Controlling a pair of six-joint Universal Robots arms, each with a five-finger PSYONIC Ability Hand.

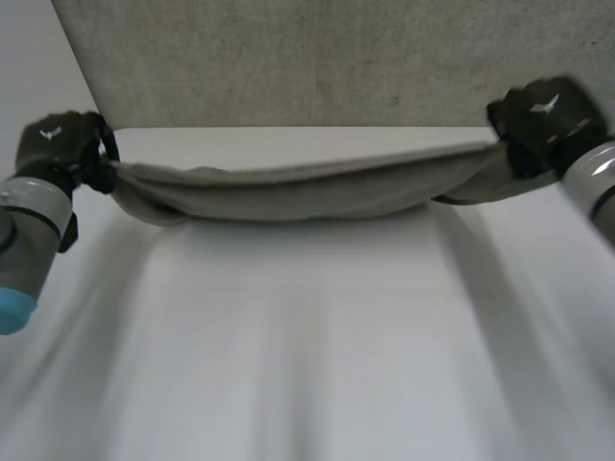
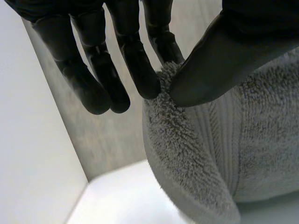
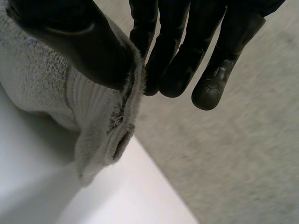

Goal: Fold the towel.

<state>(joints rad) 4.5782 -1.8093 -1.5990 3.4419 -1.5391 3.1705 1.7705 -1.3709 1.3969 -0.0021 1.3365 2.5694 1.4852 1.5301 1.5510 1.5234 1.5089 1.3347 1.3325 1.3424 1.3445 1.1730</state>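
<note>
Towel [image 1: 307, 188], grey looped terry, sags pinched between left hand [image 1: 60, 144] and right hand [image 1: 548, 120].

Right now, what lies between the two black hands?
The grey terry towel, pinched at each end by the left hand and right hand, spans that stretch in the head view.

Grey towel [image 1: 288, 192]: terry cloth, fuzzy looped pile, flat ribbed band [image 2: 212, 140] near the hem. Fingers [image 2: 100, 91] of left hand [image 2: 229, 60]: black, smooth, plastic-like, dull sheen. White surface [image 1: 317, 346]: smooth, matt. Back wall [image 1: 336, 58]: grey, speckled, rough-looking.
</note>
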